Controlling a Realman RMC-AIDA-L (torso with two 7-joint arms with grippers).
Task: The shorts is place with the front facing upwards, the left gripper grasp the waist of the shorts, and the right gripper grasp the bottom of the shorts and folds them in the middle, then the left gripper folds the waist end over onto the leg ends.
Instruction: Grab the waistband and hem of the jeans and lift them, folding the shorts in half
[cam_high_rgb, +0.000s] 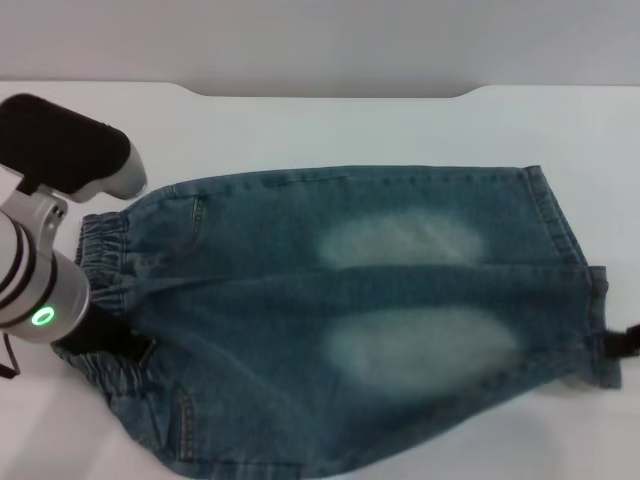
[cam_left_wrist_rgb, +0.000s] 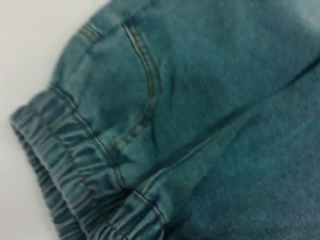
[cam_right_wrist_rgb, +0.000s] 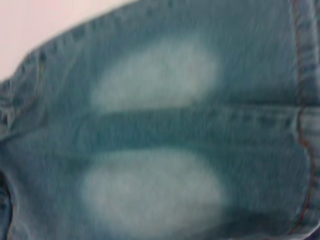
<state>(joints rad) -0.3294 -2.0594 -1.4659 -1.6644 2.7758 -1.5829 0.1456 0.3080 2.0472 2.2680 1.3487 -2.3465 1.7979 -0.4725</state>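
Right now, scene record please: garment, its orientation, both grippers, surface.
garment: blue denim shorts with gathered elastic waistband, lying flat, unfolded
face up: front, two pale faded patches showing
orientation: waistband toward robot's left, stitched leg hems toward its right
left gripper: at the waistband, silver ribbed wrist with green light above it, fingers hidden
right gripper: only a black tip visible at the nearer leg's hem
surface: white table

Blue denim shorts (cam_high_rgb: 300, 320), two pale faded patches (cam_high_rgb: 400, 240); white table (cam_high_rgb: 330, 130).
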